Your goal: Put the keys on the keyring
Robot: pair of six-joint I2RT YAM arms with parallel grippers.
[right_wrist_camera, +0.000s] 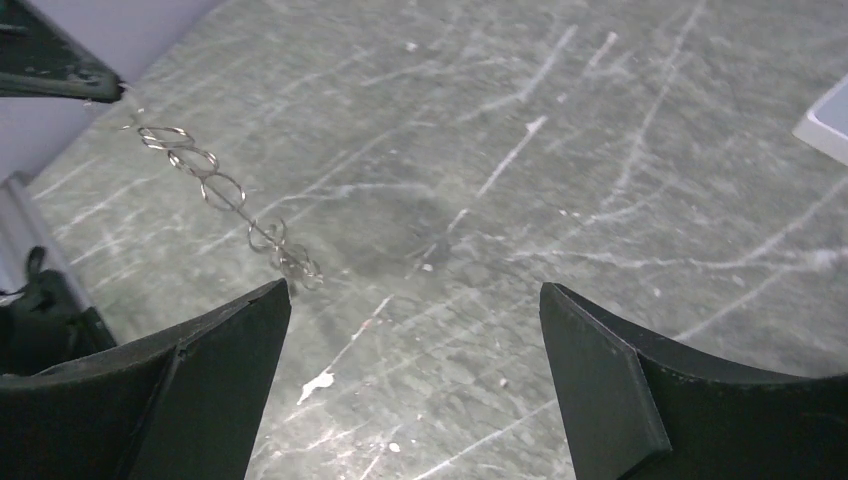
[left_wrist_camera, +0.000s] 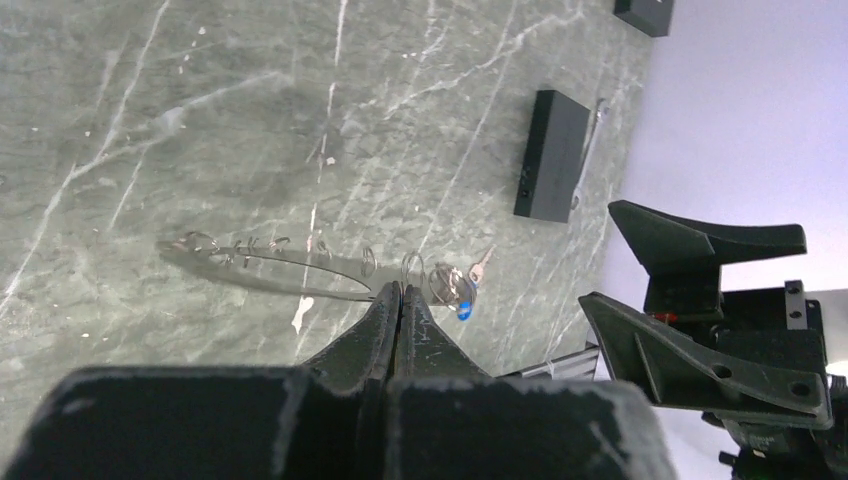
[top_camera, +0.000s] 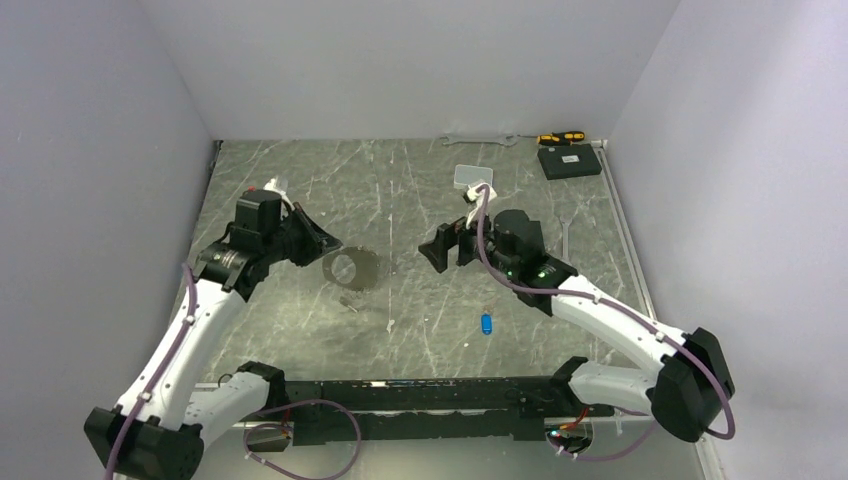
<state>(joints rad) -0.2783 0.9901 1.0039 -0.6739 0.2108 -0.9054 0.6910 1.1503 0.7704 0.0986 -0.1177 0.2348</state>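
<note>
My left gripper [top_camera: 333, 247] is shut on the keyring [top_camera: 351, 268], a thin silvery oval held high above the table at left of centre. In the left wrist view the fingers [left_wrist_camera: 385, 320] pinch its near end, and the keyring [left_wrist_camera: 250, 258] runs off to the left edge-on, with small rings on it. The blue-headed key [top_camera: 486, 323] lies loose on the table; the left wrist view shows it [left_wrist_camera: 464, 302] beyond the fingertips, with the plain silver key [left_wrist_camera: 482, 265] beside it. My right gripper [top_camera: 433, 252] is open and empty, facing the keyring [right_wrist_camera: 225, 195] from the right.
At the back are a silver wrench [top_camera: 480, 141], a yellow-black screwdriver [top_camera: 560, 137], a black box [top_camera: 570, 161] and a clear box [top_camera: 469, 177]. A white speck [top_camera: 390, 325] lies near the front. The dark rail [top_camera: 420, 395] runs along the near edge.
</note>
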